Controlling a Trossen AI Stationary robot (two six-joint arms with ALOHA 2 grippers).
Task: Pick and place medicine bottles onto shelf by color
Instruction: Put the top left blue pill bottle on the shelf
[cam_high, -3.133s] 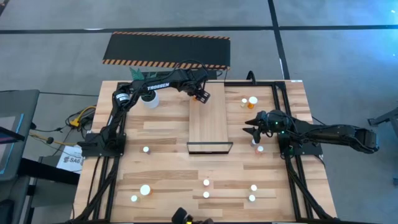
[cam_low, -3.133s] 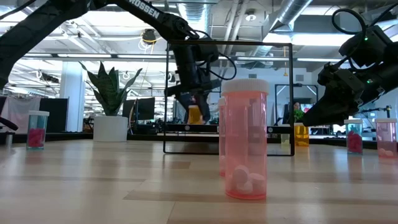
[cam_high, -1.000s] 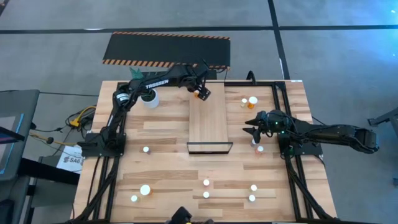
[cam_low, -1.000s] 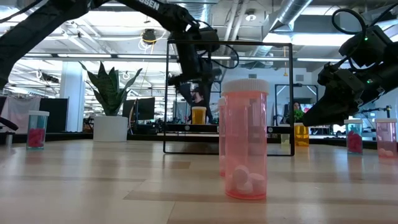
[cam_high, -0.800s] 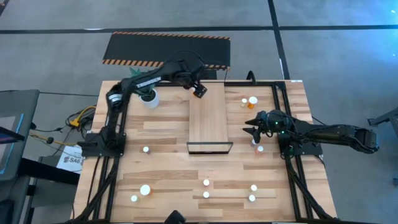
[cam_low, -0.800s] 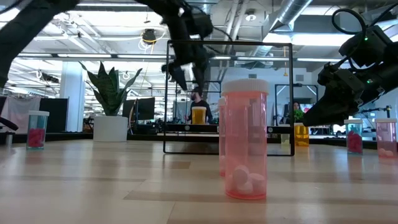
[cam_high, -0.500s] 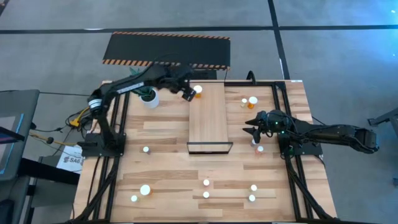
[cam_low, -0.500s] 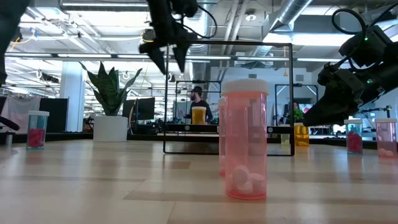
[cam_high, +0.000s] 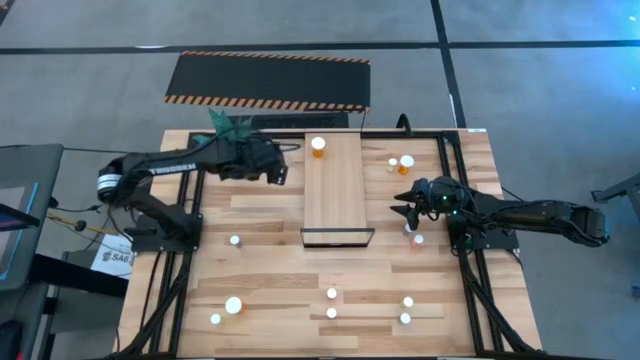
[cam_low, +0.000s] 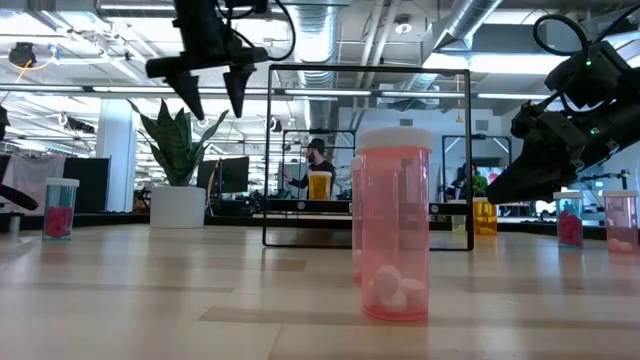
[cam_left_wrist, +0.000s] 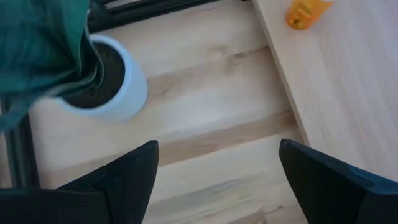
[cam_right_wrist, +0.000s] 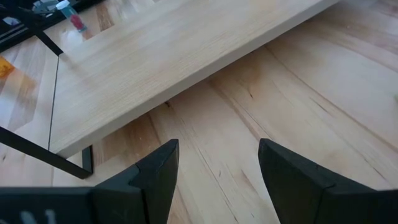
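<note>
One orange medicine bottle (cam_high: 318, 146) with a white cap stands on its base at the far end of the light-wood shelf (cam_high: 338, 195); it also shows in the low view (cam_low: 319, 185) and left wrist view (cam_left_wrist: 305, 11). My left gripper (cam_high: 276, 172) hangs open and high, left of the shelf, beside the plant pot (cam_left_wrist: 112, 81), with nothing between its fingers (cam_left_wrist: 134, 171). My right gripper (cam_high: 401, 212) waits open, low, right of the shelf (cam_right_wrist: 186, 50). Other bottles stand scattered: two at far right (cam_high: 400, 162), two by the right gripper (cam_high: 418, 238), several near the front edge (cam_high: 332, 303).
A pink bottle (cam_low: 393, 225) stands close to the low camera. The shelf's black frame (cam_high: 337, 238) rises at its near end. A bottle (cam_high: 235, 240) stands near the left arm's base. A striped black mat (cam_high: 268, 78) lies beyond the table. Bare planks lie between pot and shelf.
My left gripper has swung from above the orange bottle on the shelf's far end toward the table's left edge, rising a little and rolling about its own axis. It has opened wider. The orange bottle stands where it was.
</note>
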